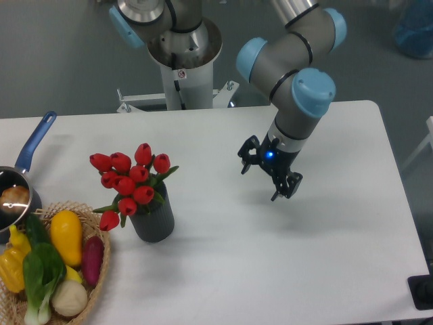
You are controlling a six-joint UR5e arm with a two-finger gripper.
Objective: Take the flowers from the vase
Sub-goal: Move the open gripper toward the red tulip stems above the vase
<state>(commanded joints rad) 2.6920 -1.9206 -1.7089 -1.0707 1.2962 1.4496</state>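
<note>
Nearest the camera, left of the vase (pixel 153 218), a wicker basket (pixel 100 271) holds vegetables; a blue-handled pan (pixel 24 177) lies behind it. The vase stands upright on the table (pixel 270 271), and the flowers (pixel 130 178) sit in its mouth, red buds spreading wider than the rim and leaning a little to the left, one bud drooping low on that side. Nothing touches them.

Further back and well to the right of the vase, the gripper (pixel 268 174) hangs above the table, empty, its two fingers spread apart and pointing down at a tilt. A blue light glows at its wrist.

The step in hand looks like the approach: the grasp is not yet begun. To do it well, the arm should come over the vase from the right, high enough to clear the buds, then drop beside the bunch so the fingers straddle the stems just above the rim, not the soft heads. Closing there gathers the whole bunch. The lift should go straight up along the vase's axis, or the leaves may drag and tip the vase toward the basket.
</note>
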